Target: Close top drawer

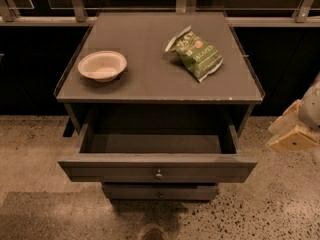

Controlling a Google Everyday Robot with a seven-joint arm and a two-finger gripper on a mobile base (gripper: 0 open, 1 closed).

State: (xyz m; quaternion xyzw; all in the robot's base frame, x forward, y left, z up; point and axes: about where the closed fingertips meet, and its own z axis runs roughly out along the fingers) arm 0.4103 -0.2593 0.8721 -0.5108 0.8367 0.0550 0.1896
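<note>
The top drawer [115, 170] is a wide dark-grey drawer with a small round metal knob [158, 174] at its centre. It stands pulled far out of the cabinet and its inside looks empty. My gripper [292, 134], cream-coloured, is at the right edge of the view, to the right of the drawer's front corner and apart from it. It holds nothing that I can see.
A white bowl [102, 65] and a green chip bag [197, 54] lie on the cabinet top [150, 79]. A narrower drawer front [160, 192] sits below the open one. Speckled floor [280, 209] surrounds the cabinet. A light grey railing runs behind.
</note>
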